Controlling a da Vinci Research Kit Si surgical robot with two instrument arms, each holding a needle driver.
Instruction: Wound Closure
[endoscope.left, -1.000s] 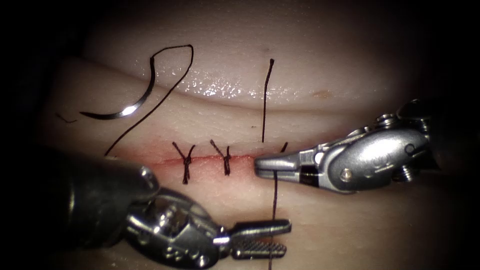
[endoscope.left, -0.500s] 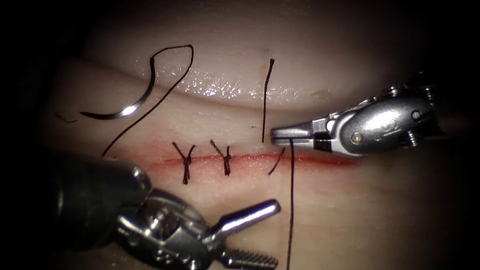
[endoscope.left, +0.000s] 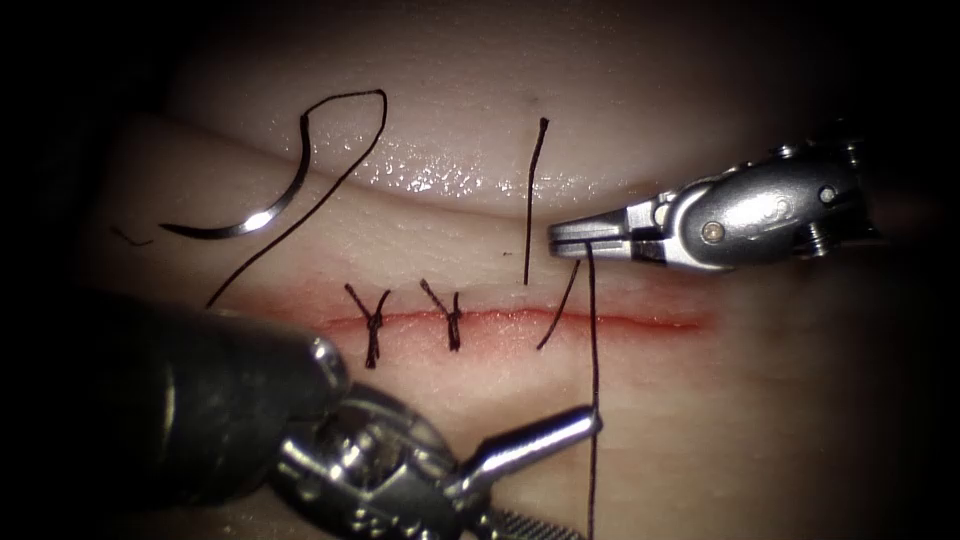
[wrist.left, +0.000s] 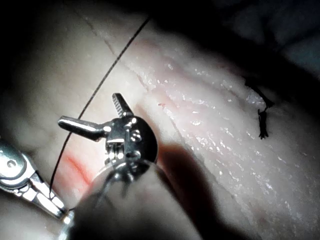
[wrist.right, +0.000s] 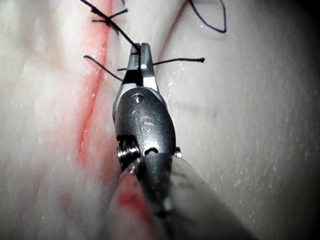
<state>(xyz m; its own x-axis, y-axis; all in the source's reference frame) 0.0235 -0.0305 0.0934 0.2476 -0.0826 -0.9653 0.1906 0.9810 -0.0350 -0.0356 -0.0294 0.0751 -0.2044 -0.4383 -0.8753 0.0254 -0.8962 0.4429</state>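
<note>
- The right tool (endoscope.left: 552, 236) sits right of centre in the endoscope view, just above the cut (endoscope.left: 520, 318); its jaws are closed on the thread (endoscope.left: 592, 340), and the right wrist view shows the same clamped grip (wrist.right: 141, 54).
- From that grip the thread drops almost straight down the frame, crossing the cut and passing the tip of the left tool's upper jaw.
- The left tool (endoscope.left: 560, 470) lies at the bottom centre, below the cut, with its jaws spread wide and holding nothing; the left wrist view shows them splayed apart (wrist.left: 95, 114) with the thread running just beside them.
- The strand's long axis is vertical in the frame, and the left tool is the nearer free one: its upper jaw touches or nearly touches the strand.
- Over the last second the right tool has lifted from the cut line to above it, drawing the strand taut.
- The needle (endoscope.left: 250, 205) rests loose on the tissue (endoscope.left: 700, 400) at the upper left, out of the tissue and held by neither tool.
- Two finished stitches (endoscope.left: 412, 320) cross the cut's left part.
</note>
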